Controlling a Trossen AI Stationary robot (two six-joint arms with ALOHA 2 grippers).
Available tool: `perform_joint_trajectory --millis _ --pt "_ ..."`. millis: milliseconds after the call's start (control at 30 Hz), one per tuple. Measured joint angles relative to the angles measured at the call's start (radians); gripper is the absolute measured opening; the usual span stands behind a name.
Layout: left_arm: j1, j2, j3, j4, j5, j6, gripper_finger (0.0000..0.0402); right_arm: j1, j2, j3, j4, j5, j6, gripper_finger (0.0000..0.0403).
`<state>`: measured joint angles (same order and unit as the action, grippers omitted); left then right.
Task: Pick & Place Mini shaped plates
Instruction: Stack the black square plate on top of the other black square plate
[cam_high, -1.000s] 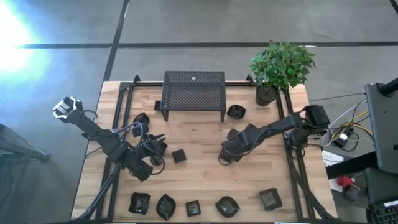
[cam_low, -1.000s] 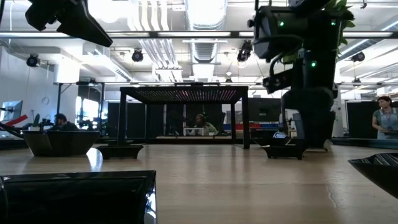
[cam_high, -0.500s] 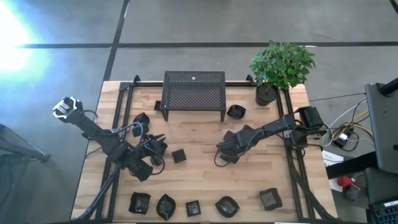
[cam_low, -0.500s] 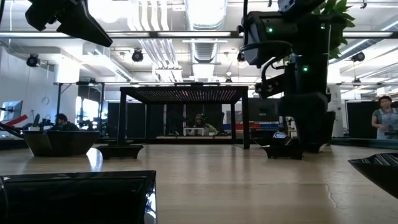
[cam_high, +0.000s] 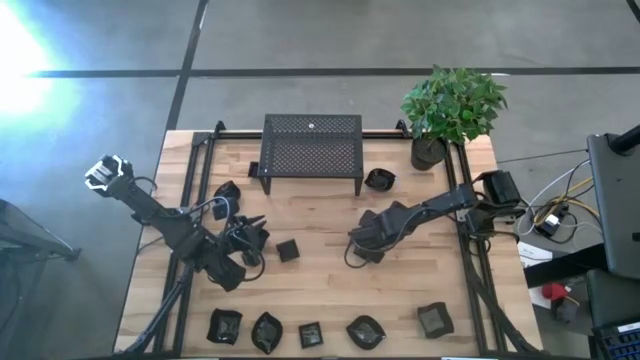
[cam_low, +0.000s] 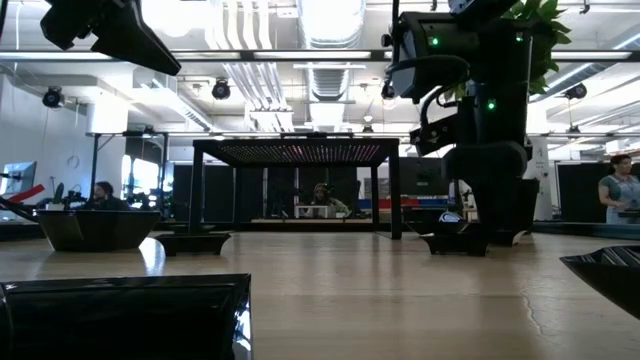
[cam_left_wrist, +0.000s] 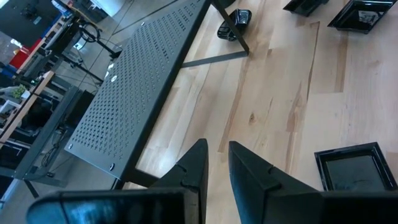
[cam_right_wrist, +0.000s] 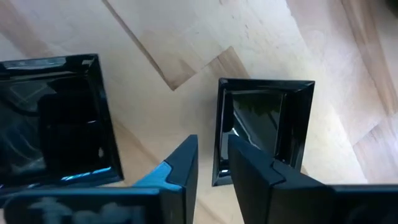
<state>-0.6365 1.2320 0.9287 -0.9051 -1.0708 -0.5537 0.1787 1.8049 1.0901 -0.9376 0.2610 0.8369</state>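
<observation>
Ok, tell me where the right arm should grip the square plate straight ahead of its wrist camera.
Take the square plate by its straight raised rim on the side nearest the right gripper, coming down from above and straddling that wall. The plate lies flat on the table, so only the thin upright rim offers a hold.

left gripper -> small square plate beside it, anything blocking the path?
Nothing visible. Bare wood lies between the left gripper and the square plate, which sits off to one side of its jaws. The mesh stand is on the other side, clear of that path. The right gripper is mid-table, above another plate.
</observation>
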Motion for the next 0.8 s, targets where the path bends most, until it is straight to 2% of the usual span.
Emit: perform_joint_trajectory --millis 367,800 --pt "0.000 0.000 0.000 0.000 0.000 -0.001 0.0060 0.000 -0.009 -0.024 -0.008 -0.008 0.020 0.0091" --pt "0.000 0.000 0.000 0.000 0.000 -0.001 0.0060 -0.002 -0.006 -0.080 0.059 0.004 -0.014 0.0073"
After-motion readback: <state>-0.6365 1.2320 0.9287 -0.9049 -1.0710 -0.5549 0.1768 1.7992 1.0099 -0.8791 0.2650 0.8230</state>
